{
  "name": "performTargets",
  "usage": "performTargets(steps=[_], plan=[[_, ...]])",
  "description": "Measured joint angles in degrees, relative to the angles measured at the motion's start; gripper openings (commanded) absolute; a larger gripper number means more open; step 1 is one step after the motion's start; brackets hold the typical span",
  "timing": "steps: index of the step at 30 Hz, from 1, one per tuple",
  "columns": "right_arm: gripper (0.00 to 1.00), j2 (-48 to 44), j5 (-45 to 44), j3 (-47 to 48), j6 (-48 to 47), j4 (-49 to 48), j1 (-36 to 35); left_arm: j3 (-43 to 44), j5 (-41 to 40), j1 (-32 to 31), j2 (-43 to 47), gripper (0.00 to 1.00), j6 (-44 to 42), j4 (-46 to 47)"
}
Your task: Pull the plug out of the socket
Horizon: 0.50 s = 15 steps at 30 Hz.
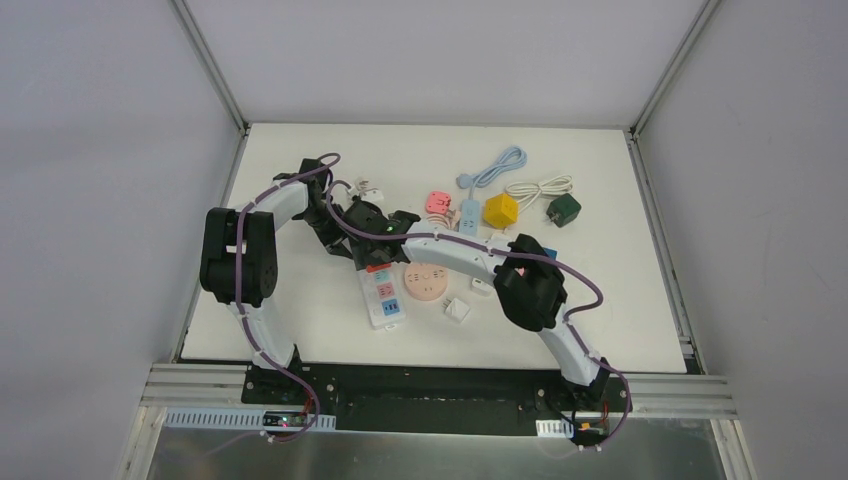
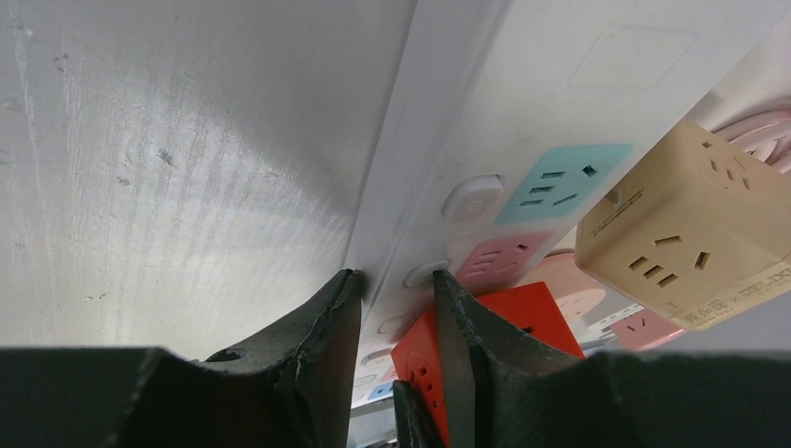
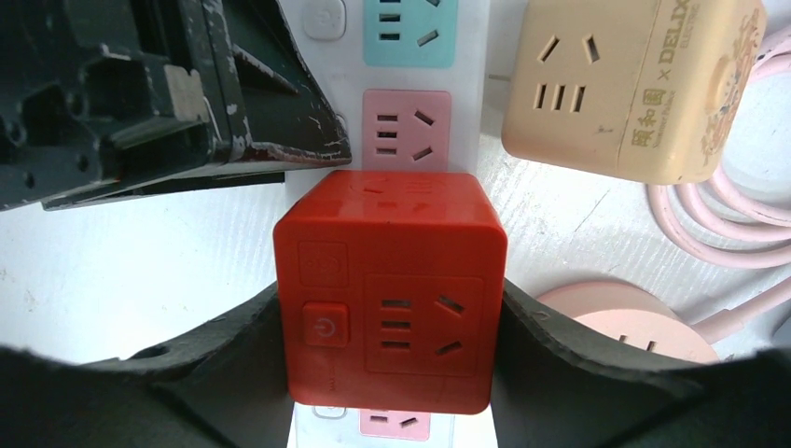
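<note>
Right end effector (image 3: 392, 317) grasps the red plug (image 3: 390, 289) at frame centre; left end effector (image 2: 396, 308) straddles the strip's edge.

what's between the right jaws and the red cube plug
Nothing visible. The right gripper already has its jaws flanking the red cube plug on the white power strip; whether they touch it is unclear. The left gripper straddles the strip's edge.

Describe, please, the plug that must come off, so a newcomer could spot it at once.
Find the white power strip at the table's middle. On it sits a red cube plug, between the right claw fingers. Unlike the beige cube beside it, it is red and plugged in.
</note>
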State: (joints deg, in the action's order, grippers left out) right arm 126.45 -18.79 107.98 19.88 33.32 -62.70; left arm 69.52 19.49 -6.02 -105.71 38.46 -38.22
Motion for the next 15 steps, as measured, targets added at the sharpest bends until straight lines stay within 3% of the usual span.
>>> performTargets(steps=[10, 15], plan=[[0.0, -2.4, 5.9, -2.0, 2.3, -1.0, 2.3, 0.0, 0.0, 0.0, -0.1, 0.35, 0.0, 0.0], [0.0, -5.9, 11.7, -3.9, 5.6, -6.6, 2.9, 0.0, 0.7, 0.0, -0.4, 0.35, 0.0, 0.0]])
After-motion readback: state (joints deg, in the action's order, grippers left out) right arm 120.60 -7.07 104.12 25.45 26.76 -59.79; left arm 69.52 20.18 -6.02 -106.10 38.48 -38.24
